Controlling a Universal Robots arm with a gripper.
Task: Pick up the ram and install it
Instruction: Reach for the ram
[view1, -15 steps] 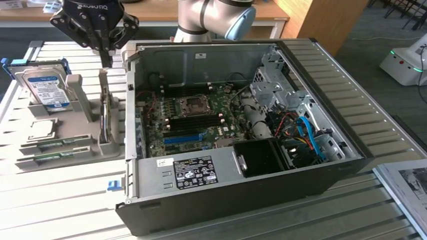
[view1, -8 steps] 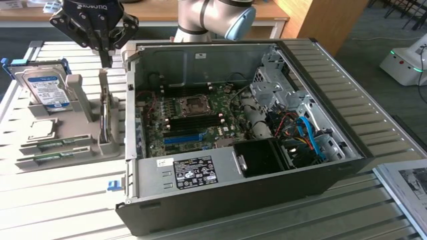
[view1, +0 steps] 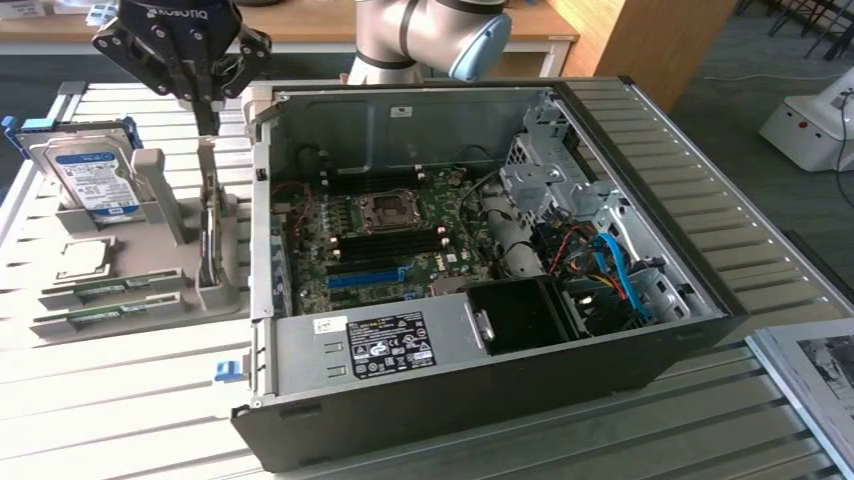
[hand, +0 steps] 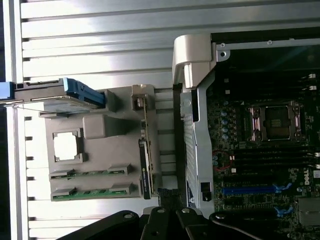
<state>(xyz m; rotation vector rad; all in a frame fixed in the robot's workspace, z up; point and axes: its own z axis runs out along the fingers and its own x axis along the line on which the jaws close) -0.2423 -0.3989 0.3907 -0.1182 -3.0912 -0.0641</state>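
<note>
Two green ram sticks (view1: 96, 291) (hand: 90, 173) lie flat in the grey holder (view1: 174, 290), near its front. A thin expansion card (view1: 210, 225) (hand: 145, 165) stands on edge in the holder beside the computer case. My gripper (view1: 207, 122) (hand: 168, 216) hangs shut a little above that upright card, with nothing between its fingers. The open case (view1: 641, 330) shows the motherboard (view1: 387, 235) (hand: 260, 150) with its dark memory slots.
A silver hard drive (view1: 88, 180) (hand: 60, 102) stands at the back of the holder, and a CPU chip (view1: 78, 258) (hand: 65, 146) lies beside it. A blue slot (view1: 363, 275) (hand: 247, 190) sits on the motherboard. Cables and a black fan housing (view1: 527, 310) fill the case's far side.
</note>
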